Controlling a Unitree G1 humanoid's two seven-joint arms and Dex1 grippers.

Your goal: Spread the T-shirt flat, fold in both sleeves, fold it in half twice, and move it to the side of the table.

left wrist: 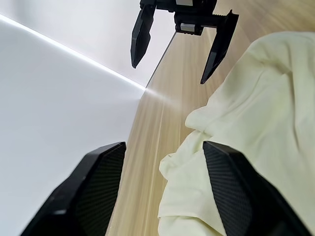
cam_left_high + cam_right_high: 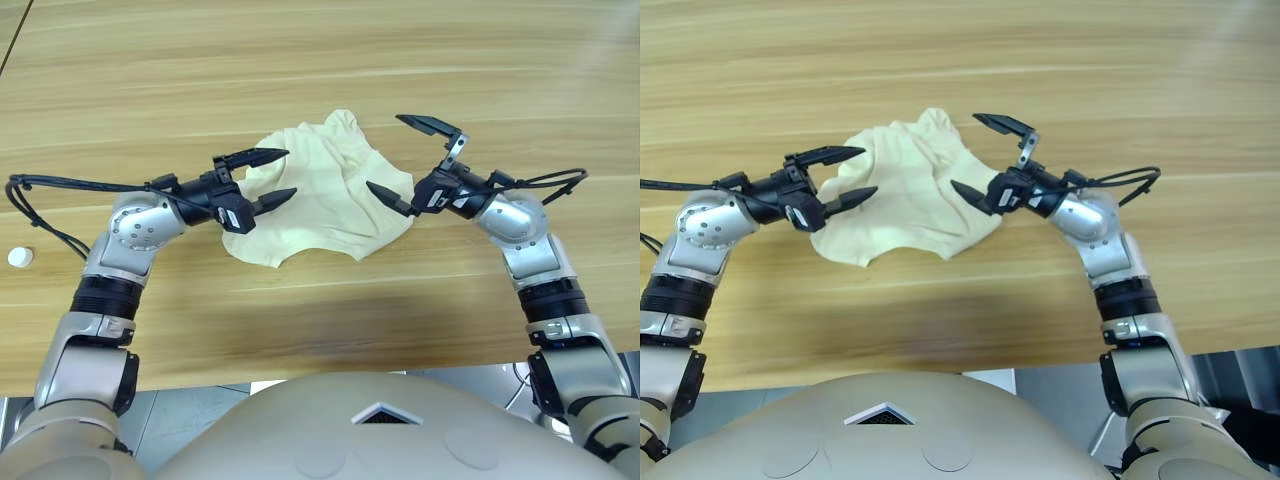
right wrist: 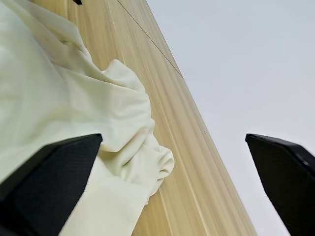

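Flanking crumpled T-shirt on table: left gripper, right gripper, both jaws spread, poised at opposite edges, likely to pinch cloth and spread it flat.

2 head eyes look down on the table; wrist cameras closely face the T-shirt.

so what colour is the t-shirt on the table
Pale yellow, plain with no pattern. The T-shirt shows best in the left eye view, crumpled on the wooden table.
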